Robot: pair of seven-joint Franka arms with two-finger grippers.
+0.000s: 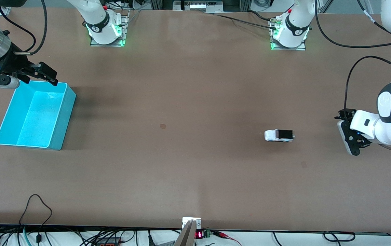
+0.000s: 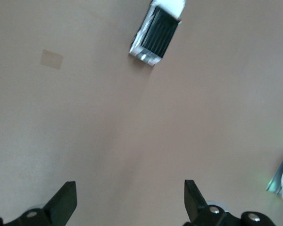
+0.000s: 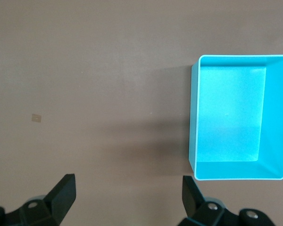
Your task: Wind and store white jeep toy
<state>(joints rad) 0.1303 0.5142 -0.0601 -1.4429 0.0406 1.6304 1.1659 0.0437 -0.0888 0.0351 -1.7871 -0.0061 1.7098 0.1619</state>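
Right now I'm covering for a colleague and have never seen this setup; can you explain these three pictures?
Two robot arms work at a brown table. The wide picture looks down from a high camera facing them. The other two come from cameras on each arm's wrist, with the black fingertips showing along the edge. The left gripper hangs open at its end of the table, holding nothing, beside the white jeep toy, which sits on the table. The right gripper, also open and holding nothing, hovers by the edge of an empty cyan bin at its own end.
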